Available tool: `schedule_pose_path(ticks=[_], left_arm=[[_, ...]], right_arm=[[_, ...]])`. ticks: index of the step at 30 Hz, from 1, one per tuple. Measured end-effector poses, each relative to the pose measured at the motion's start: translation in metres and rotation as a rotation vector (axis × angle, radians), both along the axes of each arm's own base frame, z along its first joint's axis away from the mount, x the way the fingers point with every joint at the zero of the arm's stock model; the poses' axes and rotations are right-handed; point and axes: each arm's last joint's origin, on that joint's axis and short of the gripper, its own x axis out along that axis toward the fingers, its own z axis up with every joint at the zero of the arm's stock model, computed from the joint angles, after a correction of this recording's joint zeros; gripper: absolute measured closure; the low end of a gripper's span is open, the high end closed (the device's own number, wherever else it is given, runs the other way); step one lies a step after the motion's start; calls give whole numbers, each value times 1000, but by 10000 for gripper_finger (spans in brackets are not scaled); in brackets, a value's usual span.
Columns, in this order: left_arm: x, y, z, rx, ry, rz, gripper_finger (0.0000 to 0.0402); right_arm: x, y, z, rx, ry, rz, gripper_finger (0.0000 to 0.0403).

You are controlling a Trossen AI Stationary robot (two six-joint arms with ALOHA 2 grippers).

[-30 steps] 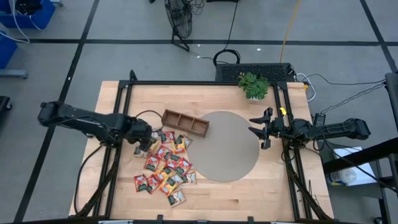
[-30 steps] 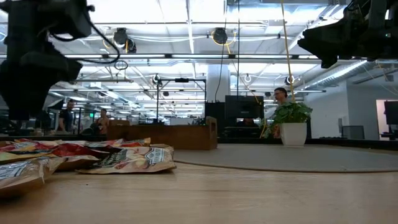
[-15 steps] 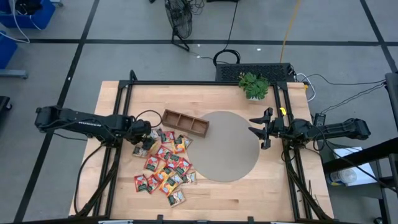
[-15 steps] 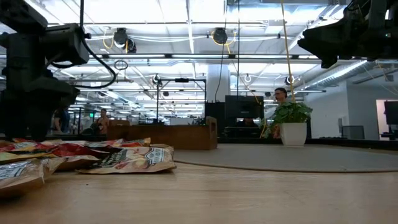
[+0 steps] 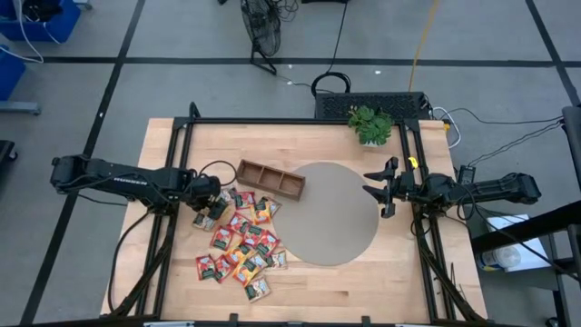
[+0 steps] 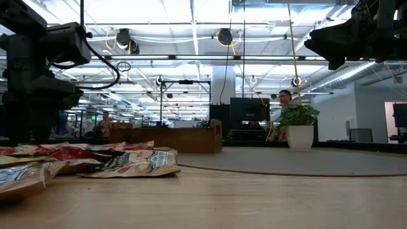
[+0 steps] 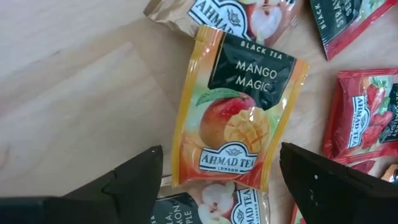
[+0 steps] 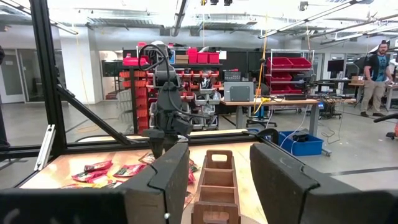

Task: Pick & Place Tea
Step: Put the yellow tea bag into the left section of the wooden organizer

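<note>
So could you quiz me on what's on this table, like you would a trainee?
1. True or false: the left gripper is open above the yellow mango sachet.
2. Where does the potted plant stand? A: inside the wooden tray. B: at the table's far edge, nearer the right arm. C: among the tea sachets.
3. Fill in: the right gripper hovers at the edge of the round grey ____.

Key: 1 true. 2 B. 3 mat.

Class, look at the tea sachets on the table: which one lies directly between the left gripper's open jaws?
The orange Mango Magic sachet. It alone sits between the left gripper jaws; the red sachets lie off to one side.
</note>
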Motion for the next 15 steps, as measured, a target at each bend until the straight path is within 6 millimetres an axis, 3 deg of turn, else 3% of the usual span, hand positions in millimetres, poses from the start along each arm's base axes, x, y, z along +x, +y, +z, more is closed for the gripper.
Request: schedule_pose_path(ticks=[5,15], left_arm=[[-1,1,-1,19,9,13,146],[0,0,-1,9,-2,3,328]], right_arm=[[0,0,0,0,0,0,248],[0,0,0,0,0,0,248]])
